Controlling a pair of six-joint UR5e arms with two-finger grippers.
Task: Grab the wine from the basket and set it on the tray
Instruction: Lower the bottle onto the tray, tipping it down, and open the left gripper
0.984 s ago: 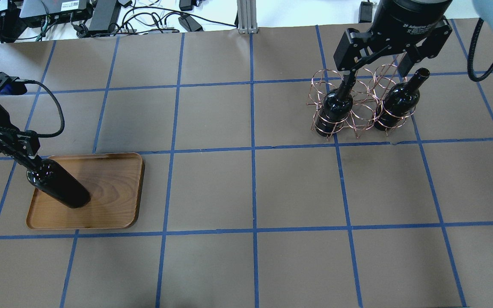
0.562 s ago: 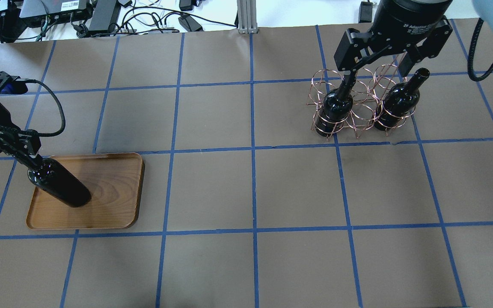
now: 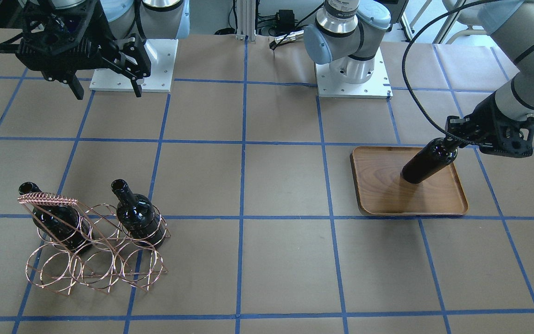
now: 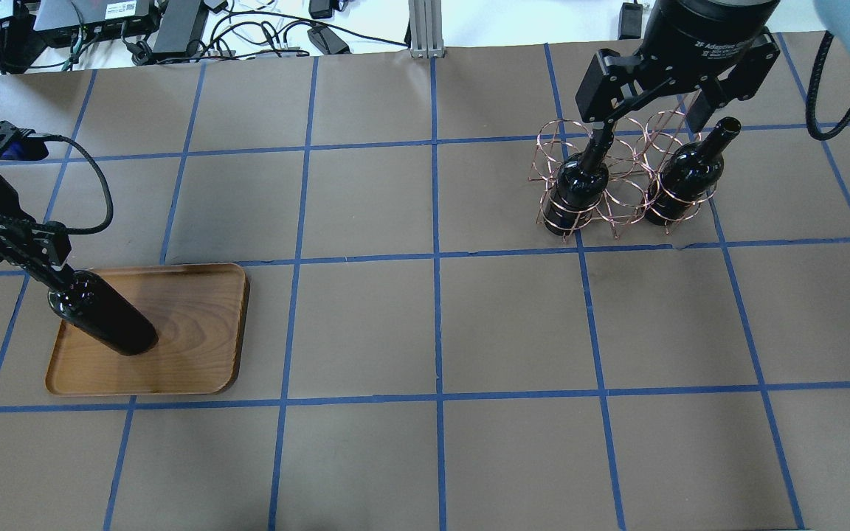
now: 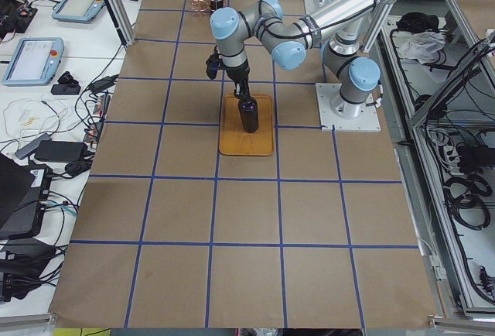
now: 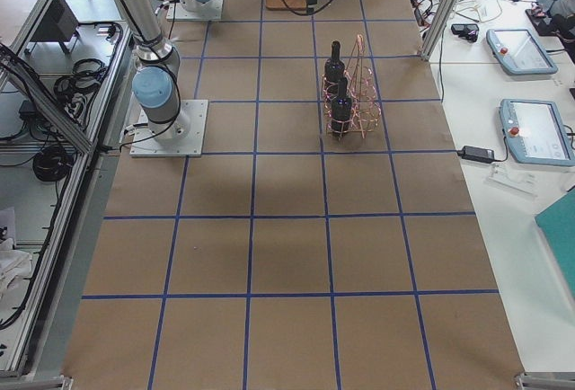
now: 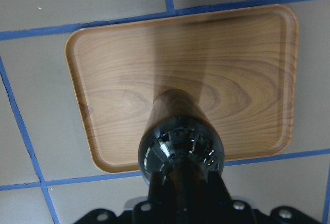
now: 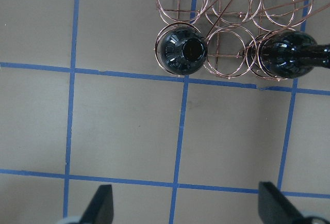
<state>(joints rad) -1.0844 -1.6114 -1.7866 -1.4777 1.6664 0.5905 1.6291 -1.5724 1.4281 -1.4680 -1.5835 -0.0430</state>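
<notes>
The left gripper (image 4: 51,264) was clamped on the neck of the wine bottle (image 4: 104,324), which stood upright over the tray (image 4: 196,310). Seen from the wrist camera, its body was well inside the rim, with bare wood showing around it. The glass was already resting on the wood. So the step in hand looked like the set-down itself, the very end of the carry.

Across the table, the right gripper (image 4: 650,122) hung high beside the basket (image 4: 617,203), fingers spread wide and nothing between them. Two other bottles (image 3: 137,215) stood in the basket with an empty ring between them.

What the next move called for, by the look of it: part the fingers just enough to clear the lip of the neck, and lift straight up so nothing brushed it. It was tall, glossy glass on a narrow base, and a sideways nudge on release could have tipped it.
</notes>
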